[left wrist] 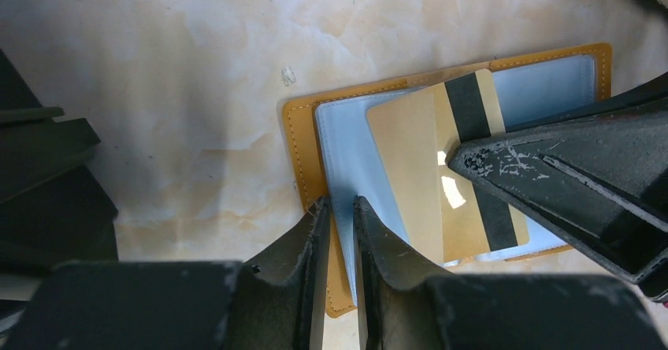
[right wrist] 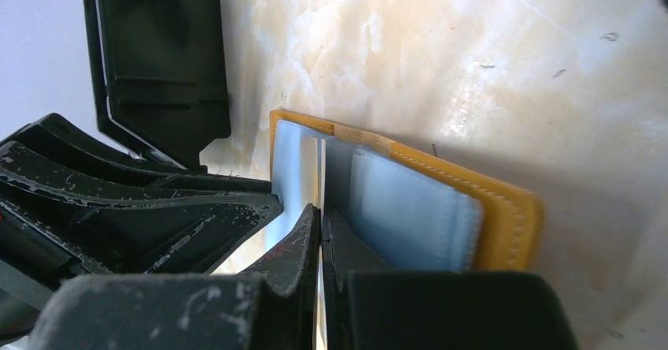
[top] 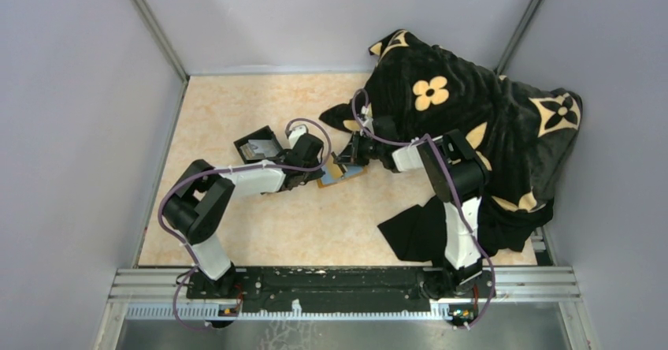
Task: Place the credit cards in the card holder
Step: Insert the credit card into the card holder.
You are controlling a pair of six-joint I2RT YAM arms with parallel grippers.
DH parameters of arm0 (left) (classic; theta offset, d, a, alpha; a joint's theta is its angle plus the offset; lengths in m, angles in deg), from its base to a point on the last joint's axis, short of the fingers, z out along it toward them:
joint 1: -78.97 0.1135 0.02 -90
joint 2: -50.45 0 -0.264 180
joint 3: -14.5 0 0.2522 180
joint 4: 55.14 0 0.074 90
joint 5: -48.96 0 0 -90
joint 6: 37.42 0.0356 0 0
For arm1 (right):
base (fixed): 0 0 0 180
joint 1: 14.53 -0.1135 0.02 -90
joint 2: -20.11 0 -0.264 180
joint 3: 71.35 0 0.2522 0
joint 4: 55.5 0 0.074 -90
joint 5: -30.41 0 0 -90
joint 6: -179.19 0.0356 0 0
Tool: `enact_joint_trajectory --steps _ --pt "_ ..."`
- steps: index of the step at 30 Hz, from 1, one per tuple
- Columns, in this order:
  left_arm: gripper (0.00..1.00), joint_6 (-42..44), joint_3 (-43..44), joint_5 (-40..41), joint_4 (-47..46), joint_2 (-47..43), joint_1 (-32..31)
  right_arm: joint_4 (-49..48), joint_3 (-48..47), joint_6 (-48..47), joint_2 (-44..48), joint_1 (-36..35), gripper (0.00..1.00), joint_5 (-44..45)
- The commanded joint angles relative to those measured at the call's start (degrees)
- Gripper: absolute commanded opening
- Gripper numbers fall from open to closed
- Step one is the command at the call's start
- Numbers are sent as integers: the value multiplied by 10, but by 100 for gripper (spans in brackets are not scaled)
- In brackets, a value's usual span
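Your left gripper [left wrist: 340, 208] pins the edge of the card holder [left wrist: 303, 149] at mid-table, jaws nearly together on it; your right gripper [left wrist: 457, 159], jaws clamped on the golden-tan card [left wrist: 410, 161], is mid-insertion. Next, slide that card squarely into the clear pocket; keep the holder braced.

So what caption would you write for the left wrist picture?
Right gripper slides a gold card into the orange card holder.

The orange-tan card holder [left wrist: 303, 149] lay flat on the table, its pale clear pocket facing up. A golden card [left wrist: 417, 169] with a black stripe rested tilted on it, partly inside.
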Motion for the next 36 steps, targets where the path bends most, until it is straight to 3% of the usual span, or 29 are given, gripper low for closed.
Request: enact_joint_trajectory --steps 1,15,36 --pt "24 23 -50 7 119 51 8 24 2 -24 -4 -46 0 36" --pt "24 24 -60 -2 100 43 8 121 -4 -63 37 -70 42 129" --pt "24 21 -66 -5 89 24 8 299 -76 -146 75 -88 48 283"
